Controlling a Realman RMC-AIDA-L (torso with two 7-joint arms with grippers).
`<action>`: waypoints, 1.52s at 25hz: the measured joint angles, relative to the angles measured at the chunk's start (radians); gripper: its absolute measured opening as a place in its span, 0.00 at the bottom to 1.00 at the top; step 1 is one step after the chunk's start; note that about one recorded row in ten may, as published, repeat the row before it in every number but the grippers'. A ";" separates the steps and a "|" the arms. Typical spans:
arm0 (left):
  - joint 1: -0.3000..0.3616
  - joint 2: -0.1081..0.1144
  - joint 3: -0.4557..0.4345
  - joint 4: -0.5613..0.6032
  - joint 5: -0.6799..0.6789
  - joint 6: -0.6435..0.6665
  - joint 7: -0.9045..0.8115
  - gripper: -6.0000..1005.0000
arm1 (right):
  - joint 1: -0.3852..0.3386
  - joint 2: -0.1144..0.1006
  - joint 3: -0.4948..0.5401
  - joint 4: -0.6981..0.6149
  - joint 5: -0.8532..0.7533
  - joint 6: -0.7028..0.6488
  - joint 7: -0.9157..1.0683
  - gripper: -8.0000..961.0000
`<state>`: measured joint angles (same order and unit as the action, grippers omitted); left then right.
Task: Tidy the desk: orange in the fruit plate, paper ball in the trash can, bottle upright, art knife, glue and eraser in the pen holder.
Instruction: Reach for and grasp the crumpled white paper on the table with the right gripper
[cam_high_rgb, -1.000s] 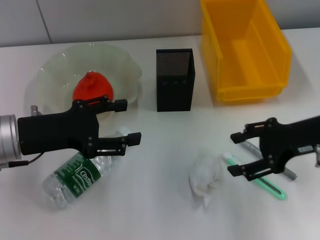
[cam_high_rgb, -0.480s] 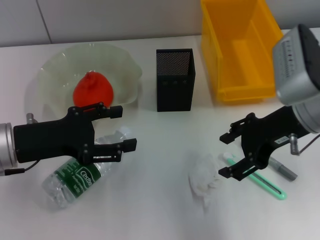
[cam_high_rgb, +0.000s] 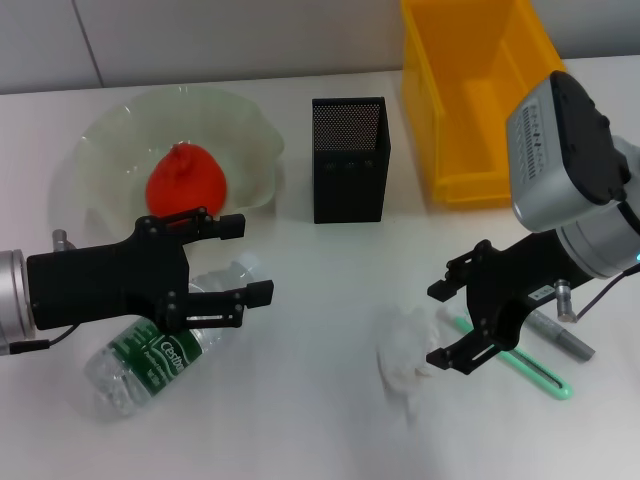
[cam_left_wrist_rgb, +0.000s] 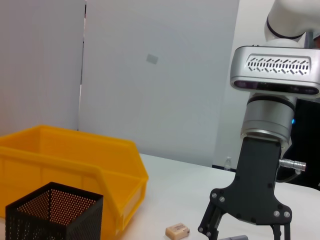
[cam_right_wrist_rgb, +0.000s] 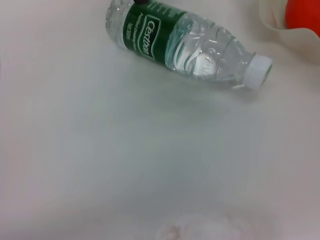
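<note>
White crumpled paper ball (cam_high_rgb: 410, 352) sits lower centre of the head view, light and squashy, I reckon; I'd pinch across its bulk. My right gripper (cam_high_rgb: 455, 320) hangs just beside it, jaws wide. My left gripper (cam_high_rgb: 240, 258) gapes over the lying bottle (cam_high_rgb: 160, 345). Only the left wrist view shows the eraser (cam_left_wrist_rgb: 178, 230), near the trash can (cam_left_wrist_rgb: 75, 165).

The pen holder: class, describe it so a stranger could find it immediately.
Start at the big yellow trash can at the table's far edge. Immediately to its left, between it and the pale-green fruit plate, stands the pen holder: the only black mesh box, tall and narrow.
</note>
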<state>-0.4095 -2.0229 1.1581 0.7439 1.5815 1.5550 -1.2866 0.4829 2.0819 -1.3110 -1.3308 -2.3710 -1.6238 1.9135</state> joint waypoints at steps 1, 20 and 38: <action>0.000 -0.001 0.000 0.000 0.000 0.000 0.000 0.84 | 0.006 0.000 -0.001 0.012 0.000 0.001 0.000 0.86; 0.000 -0.006 0.003 0.007 0.002 0.002 0.001 0.83 | 0.031 0.001 -0.092 0.081 0.000 0.102 0.014 0.86; 0.000 -0.004 0.000 0.008 0.002 -0.004 0.003 0.83 | 0.068 0.003 -0.158 0.141 -0.001 0.160 0.032 0.86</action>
<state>-0.4098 -2.0264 1.1584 0.7517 1.5831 1.5507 -1.2835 0.5508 2.0849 -1.4688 -1.1897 -2.3724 -1.4636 1.9459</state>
